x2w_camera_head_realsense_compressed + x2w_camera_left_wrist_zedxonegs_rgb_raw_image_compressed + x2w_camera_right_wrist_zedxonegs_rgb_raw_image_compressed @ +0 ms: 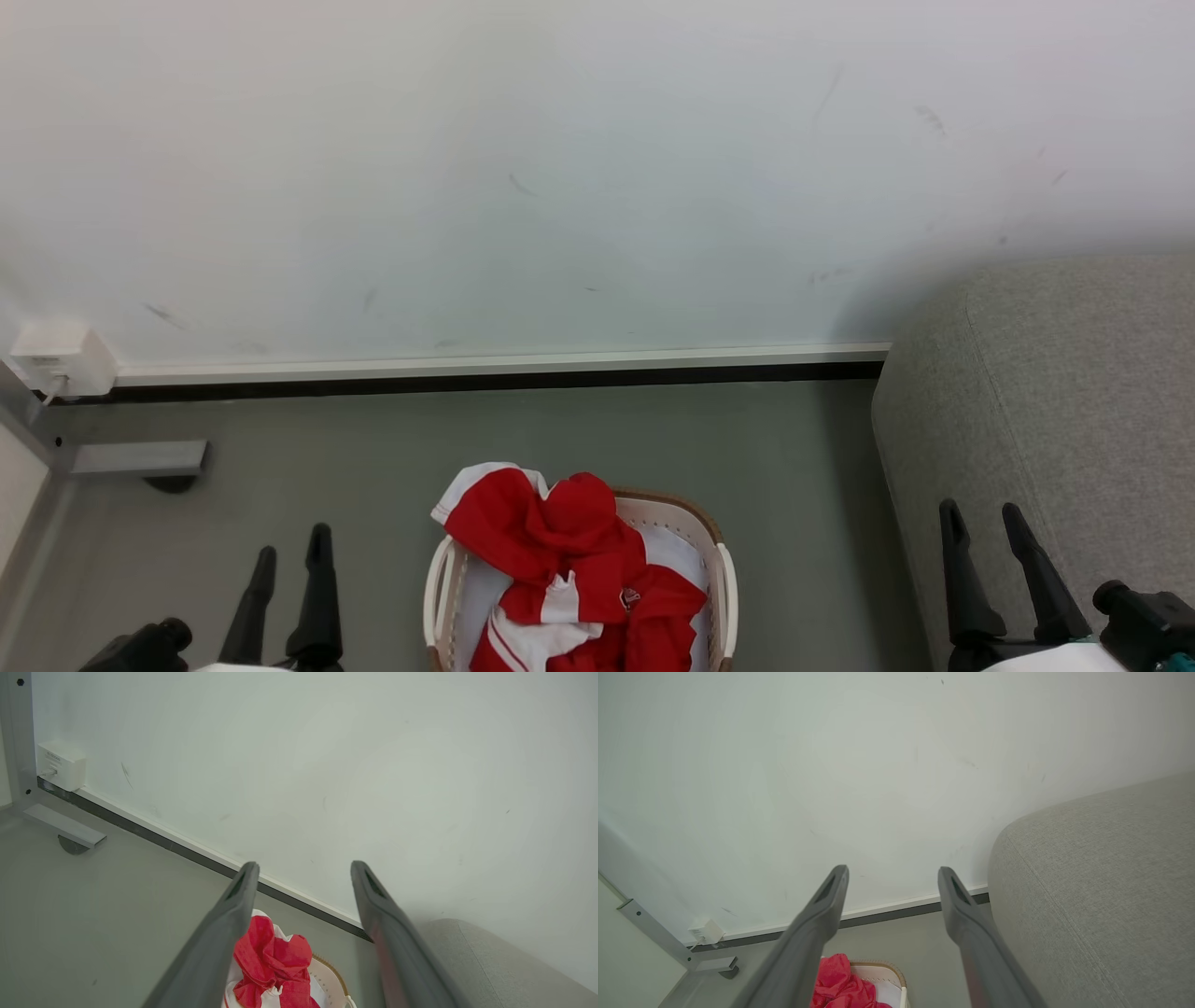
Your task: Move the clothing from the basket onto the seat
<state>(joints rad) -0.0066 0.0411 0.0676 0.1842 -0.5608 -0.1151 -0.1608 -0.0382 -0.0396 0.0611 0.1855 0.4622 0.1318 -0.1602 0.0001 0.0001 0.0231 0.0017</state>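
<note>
Red and white clothing (560, 546) heaped in basket (724, 579) on floor (355, 467), near sofa (1055, 392). Left gripper (293, 541) and right gripper (980, 509) flank basket, jaws spread apart, holding nothing.

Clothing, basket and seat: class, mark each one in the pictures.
clothing (569, 546): head view, on the red fabric at the heap's middle.
basket (729, 593): head view, on its white side handle.
seat (1055, 392): head view, on its grey upholstered surface.
</note>
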